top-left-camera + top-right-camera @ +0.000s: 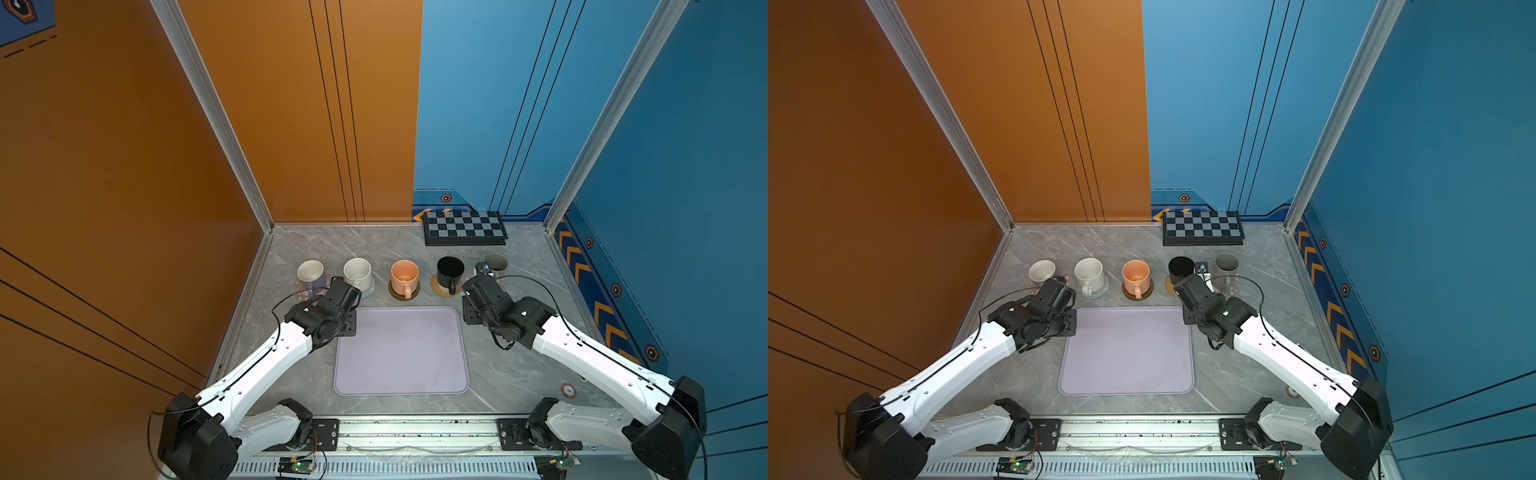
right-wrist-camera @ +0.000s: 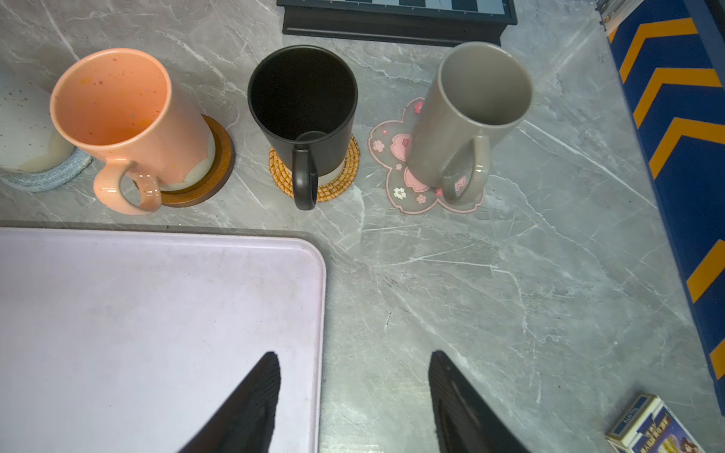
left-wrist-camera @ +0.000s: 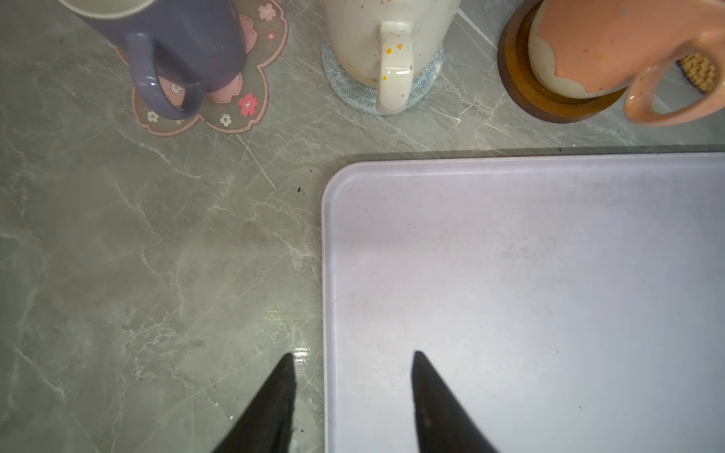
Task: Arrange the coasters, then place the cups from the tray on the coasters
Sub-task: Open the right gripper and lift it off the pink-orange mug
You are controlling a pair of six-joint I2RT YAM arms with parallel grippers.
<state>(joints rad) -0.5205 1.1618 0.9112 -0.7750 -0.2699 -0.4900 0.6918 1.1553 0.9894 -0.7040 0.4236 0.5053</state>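
Nearest me lies the tray [image 1: 401,353]. Over its far left corner my left gripper [image 3: 353,355] hangs with fingers spread, gripping nothing. My right gripper [image 2: 355,355] is likewise over the far right corner.

Just beyond the tray's far edge, left to right:
- lavender cup [image 1: 311,272] on a pink flower coaster [image 3: 235,106]
- white speckled cup [image 1: 358,272] on the spiral coaster [image 3: 427,82]
- orange cup [image 1: 404,274] on the wooden disc [image 2: 219,157]
- black cup [image 1: 450,268] on the rattan coaster [image 2: 345,164]
- grey cup [image 1: 496,262] on the second flower coaster [image 2: 392,157]

Farther still is the chequered board [image 1: 464,227].
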